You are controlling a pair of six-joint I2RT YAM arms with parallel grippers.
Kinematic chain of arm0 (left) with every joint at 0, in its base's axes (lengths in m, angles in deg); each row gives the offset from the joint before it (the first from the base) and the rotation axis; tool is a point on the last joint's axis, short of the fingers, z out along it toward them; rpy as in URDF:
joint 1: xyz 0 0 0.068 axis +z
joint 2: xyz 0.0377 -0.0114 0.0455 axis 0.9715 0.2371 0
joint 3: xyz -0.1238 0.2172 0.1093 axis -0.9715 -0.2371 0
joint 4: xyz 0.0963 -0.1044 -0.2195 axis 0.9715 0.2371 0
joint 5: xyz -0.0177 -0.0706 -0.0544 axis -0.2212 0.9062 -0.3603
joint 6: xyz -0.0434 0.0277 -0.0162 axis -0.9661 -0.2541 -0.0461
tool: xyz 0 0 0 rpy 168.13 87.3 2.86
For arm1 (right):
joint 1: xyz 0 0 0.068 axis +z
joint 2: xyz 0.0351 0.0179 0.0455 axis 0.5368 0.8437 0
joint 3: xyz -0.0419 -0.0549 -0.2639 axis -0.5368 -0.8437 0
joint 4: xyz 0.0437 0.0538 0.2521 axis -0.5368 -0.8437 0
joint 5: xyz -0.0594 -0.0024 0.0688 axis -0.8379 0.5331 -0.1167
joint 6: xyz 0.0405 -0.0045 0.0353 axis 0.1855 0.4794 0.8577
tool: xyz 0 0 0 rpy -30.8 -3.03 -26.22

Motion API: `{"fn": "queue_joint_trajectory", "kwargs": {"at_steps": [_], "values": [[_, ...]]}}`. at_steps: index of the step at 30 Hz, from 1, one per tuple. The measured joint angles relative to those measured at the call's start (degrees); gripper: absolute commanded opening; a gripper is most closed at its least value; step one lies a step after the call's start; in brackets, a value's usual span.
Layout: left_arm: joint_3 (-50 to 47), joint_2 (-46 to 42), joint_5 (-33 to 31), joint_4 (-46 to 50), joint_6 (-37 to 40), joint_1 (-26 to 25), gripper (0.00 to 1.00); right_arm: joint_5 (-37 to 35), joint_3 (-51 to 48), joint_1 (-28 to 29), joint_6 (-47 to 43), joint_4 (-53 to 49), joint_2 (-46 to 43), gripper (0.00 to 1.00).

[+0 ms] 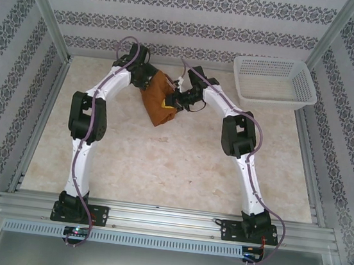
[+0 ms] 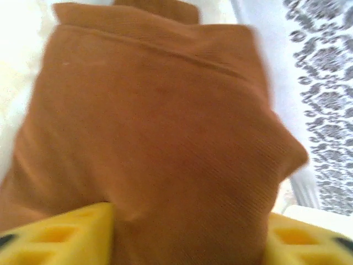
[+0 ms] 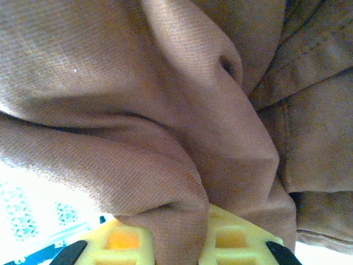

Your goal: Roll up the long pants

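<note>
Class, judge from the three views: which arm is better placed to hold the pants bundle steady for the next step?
Right, probably. The right gripper pinches a fold of the long pants between its fingers; the left gripper straddles the bundle, fingers wide apart, grip unclear.

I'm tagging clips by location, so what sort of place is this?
Probably a robot test booth: metal frame rails around a table, patterned wall panels, and a left arm and right arm bolted at its near edge, handling brown pants.
</note>
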Motion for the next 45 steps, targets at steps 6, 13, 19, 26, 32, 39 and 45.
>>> {"fn": "queue_joint_trajectory", "kwargs": {"at_steps": [6,13,19,26,32,39,45], "values": [[-0.92,0.79,3.21,-2.71,3.89,0.11,1.00,-0.33,0.00,-0.20,-0.04,-0.22,0.00,0.00],[-1.95,1.33,7.74,-4.61,9.88,0.24,0.00,-0.68,-0.09,-0.44,-0.48,-1.03,0.00,0.02],[3.52,2.12,8.04,5.60,19.69,0.26,0.00,-1.01,-2.21,-0.39,-2.45,-1.46,-0.85,0.03],[8.92,2.40,5.73,20.70,30.99,0.61,0.00,-0.50,-6.16,0.42,-4.37,-2.80,-3.45,0.05],[17.20,5.60,1.95,35.95,39.26,0.66,0.00,0.35,-9.53,2.05,-5.86,-3.13,-5.31,0.05],[18.10,6.56,-1.53,45.46,44.89,0.52,0.00,0.39,-19.50,5.18,-5.42,1.66,-11.06,0.32],[11.87,4.33,-7.72,47.32,47.65,0.59,0.00,-3.52,-22.69,8.63,-6.12,0.59,-14.25,0.76]]}}
